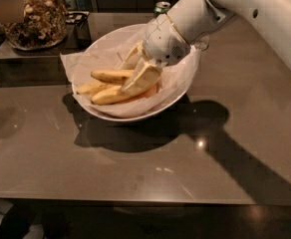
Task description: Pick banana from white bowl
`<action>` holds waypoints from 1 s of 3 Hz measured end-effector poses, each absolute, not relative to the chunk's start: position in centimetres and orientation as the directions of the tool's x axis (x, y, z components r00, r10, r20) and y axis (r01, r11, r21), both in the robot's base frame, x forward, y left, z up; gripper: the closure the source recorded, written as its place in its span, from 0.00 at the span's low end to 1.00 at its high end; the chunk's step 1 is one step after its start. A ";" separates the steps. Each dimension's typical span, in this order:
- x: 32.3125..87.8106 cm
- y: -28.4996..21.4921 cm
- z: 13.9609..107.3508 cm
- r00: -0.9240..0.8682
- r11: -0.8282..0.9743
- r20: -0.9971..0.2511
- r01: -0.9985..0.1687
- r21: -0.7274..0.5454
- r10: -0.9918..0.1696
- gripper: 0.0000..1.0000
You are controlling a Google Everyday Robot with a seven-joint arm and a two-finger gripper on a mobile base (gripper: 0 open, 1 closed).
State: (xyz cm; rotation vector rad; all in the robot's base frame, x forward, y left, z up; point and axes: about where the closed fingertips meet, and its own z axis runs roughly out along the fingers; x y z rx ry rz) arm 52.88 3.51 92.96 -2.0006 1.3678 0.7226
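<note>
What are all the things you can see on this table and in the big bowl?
white bowl: one, white, middle of the table
paper: one sheet, white, crinkled, lining the bowl
bananas: about three, yellow, inside the bowl
glass jar: one, clear with brown snacks inside, back left
can: one, green top, behind the bowl
table: one, grey-brown, under the bowl
robot arm: one, white, reaching in from the upper right
gripper: one, cream-white, down in the bowl among the bananas
</note>
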 end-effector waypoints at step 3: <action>42.8 0.8 97.3 0.245 -0.061 -0.732 -0.961 -0.269 -0.635 1.00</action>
